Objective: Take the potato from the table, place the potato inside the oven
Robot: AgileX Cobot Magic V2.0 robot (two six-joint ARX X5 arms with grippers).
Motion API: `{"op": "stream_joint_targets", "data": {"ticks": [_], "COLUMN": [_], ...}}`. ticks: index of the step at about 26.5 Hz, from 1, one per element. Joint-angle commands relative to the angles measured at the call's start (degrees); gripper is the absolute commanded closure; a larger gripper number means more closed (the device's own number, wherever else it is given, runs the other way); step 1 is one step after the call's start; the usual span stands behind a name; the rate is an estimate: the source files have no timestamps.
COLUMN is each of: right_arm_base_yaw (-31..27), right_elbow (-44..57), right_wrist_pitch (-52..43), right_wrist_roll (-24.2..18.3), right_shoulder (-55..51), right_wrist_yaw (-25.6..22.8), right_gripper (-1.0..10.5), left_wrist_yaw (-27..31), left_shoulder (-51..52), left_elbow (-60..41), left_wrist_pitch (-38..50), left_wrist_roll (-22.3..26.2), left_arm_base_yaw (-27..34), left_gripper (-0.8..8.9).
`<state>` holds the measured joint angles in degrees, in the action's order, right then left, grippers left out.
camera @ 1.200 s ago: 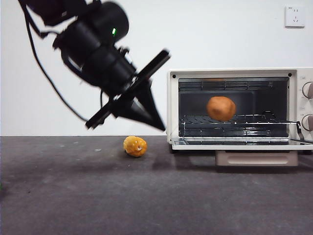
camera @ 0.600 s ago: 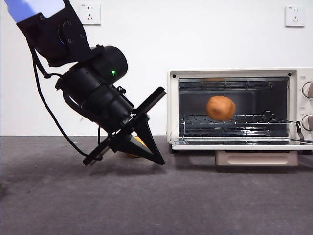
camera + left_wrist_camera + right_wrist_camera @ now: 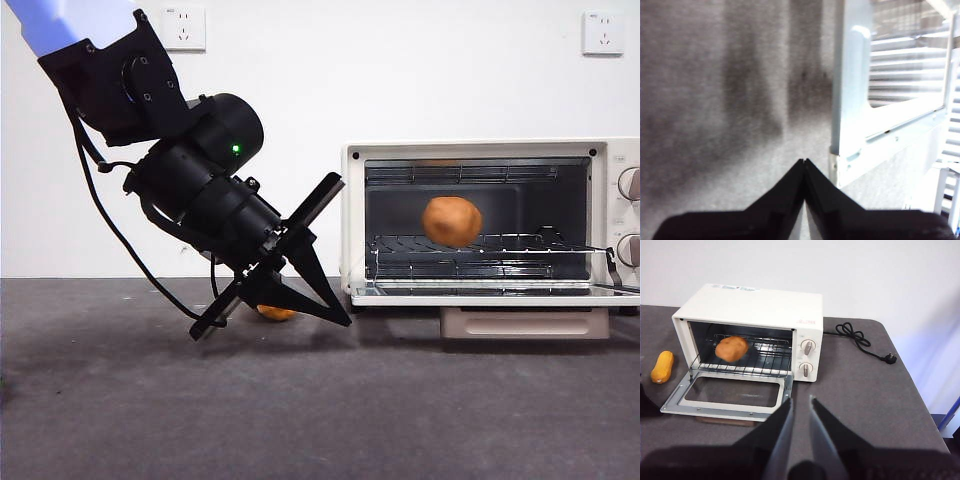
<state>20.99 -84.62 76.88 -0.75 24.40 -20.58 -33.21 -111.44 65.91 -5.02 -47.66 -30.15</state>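
Front view: potato [image 3: 452,221] on the wire rack inside the oven [image 3: 480,148], door [image 3: 730,396] down and open; placement step reads as done. Left hand [image 3: 340,318], jaws pressed together and empty, low over the tabletop [image 3: 320,410] just beside the oven's near corner, in front of a small orange piece [image 3: 277,313] that lies mostly hidden behind it. Right hand [image 3: 800,412], jaws slightly apart, empty, held high and well back from the oven. Remaining, by judgement: lift the oven door shut with the left hand without nudging the orange piece.
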Motion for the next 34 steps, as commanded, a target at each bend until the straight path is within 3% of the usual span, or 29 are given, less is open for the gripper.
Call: {"op": "stream_joint_targets", "data": {"ticks": [1,15,23,34], "right_arm_base_yaw": [0.1,0.1,0.1,0.1], "right_elbow": [0.0,0.0,0.0,0.0], "right_wrist_pitch": [-0.5,-0.5,0.1,0.7], "right_wrist_roll": [0.8,1.2,1.2,1.2], "right_shoulder": [-0.3,-0.3,-0.3,-0.3], "right_wrist_yaw": [0.0,0.0,0.0,0.0], "right_gripper": [8.8,8.8,8.8,8.8], "left_wrist_yaw": [-0.2,-0.7,-4.3,-6.0], "left_shoulder": [-1.1,-1.1,-1.1,-1.0], "left_elbow": [-0.1,-0.1,0.1,7.7], "left_wrist_pitch": [0.3,1.7,4.6,3.7], "left_wrist_roll": [-1.0,-1.7,-2.6,-3.4], "left_arm_base_yaw": [-0.2,-1.4,-1.2,-1.6], "left_gripper": [8.22,8.22,8.22,8.22]}}
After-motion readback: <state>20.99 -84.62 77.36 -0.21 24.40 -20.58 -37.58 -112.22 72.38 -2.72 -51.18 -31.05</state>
